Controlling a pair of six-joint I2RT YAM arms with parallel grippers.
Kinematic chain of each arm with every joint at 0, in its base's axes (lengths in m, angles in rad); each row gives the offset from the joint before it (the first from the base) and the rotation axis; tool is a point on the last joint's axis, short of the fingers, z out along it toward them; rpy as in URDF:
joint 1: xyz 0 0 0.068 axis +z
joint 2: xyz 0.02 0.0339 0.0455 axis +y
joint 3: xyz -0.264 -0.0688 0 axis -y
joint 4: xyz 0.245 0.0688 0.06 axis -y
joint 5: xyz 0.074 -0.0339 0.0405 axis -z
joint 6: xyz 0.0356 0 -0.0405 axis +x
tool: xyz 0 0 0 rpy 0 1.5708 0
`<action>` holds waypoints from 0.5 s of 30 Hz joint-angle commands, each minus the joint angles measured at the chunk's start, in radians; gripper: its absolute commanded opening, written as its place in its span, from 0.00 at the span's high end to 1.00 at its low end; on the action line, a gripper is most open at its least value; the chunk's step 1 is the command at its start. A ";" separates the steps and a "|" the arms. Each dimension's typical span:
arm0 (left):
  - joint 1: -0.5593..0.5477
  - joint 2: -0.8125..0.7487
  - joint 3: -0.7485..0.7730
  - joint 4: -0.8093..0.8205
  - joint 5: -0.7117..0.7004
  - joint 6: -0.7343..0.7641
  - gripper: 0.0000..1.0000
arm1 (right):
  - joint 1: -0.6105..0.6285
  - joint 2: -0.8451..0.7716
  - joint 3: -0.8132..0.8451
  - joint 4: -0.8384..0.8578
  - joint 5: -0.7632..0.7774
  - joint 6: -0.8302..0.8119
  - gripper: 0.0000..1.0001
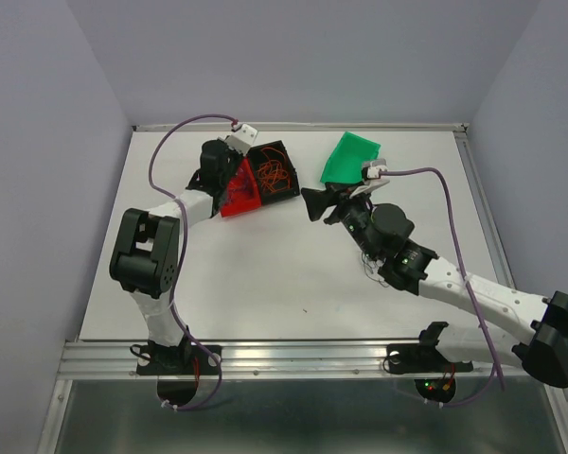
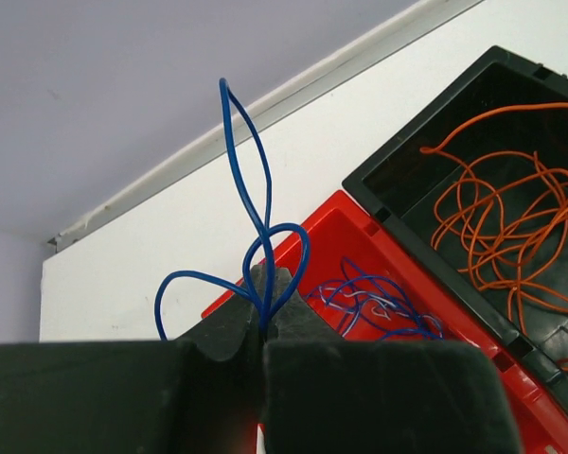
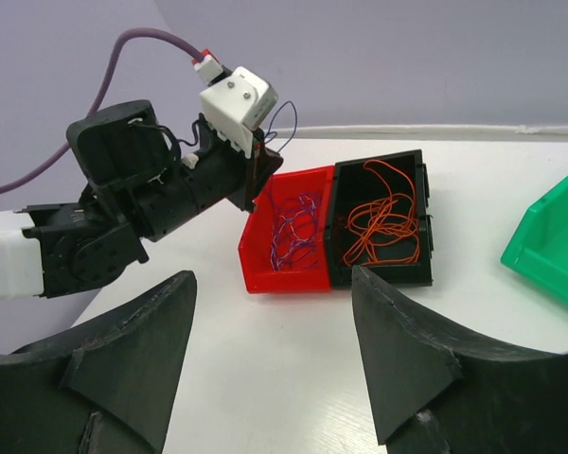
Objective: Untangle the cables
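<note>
The red bin (image 3: 284, 279) and black bin (image 3: 379, 276) seem smooth plastic, the table (image 1: 265, 284) matt, the cables (image 3: 383, 222) glossy-sheathed.

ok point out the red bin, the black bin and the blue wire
red bin (image 3: 284, 282), right wrist view, front wall
black bin (image 2: 421, 128), left wrist view, left wall
blue wire (image 2: 224, 87), left wrist view, loop top

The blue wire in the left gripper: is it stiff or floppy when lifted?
Probably springy, not limp: the blue wire stands in upright loops above the shut left gripper. Likely very light, since it is hair-thin. It may snag the strands lying in the red bin.
</note>
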State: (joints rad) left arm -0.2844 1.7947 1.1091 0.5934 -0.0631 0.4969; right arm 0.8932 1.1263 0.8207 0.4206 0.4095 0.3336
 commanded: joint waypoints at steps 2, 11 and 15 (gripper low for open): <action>0.001 0.000 0.078 -0.119 -0.021 -0.053 1.00 | 0.004 -0.028 -0.020 0.056 0.031 -0.015 0.28; -0.015 0.166 0.294 -0.475 0.028 -0.135 1.00 | 0.004 -0.028 -0.022 0.055 0.035 -0.011 0.28; -0.013 0.230 0.371 -0.592 0.049 -0.198 1.00 | 0.003 -0.034 -0.025 0.056 0.040 -0.013 0.28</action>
State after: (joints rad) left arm -0.2951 2.0083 1.3941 0.1585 -0.0471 0.3748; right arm 0.8932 1.1198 0.8196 0.4274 0.4198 0.3321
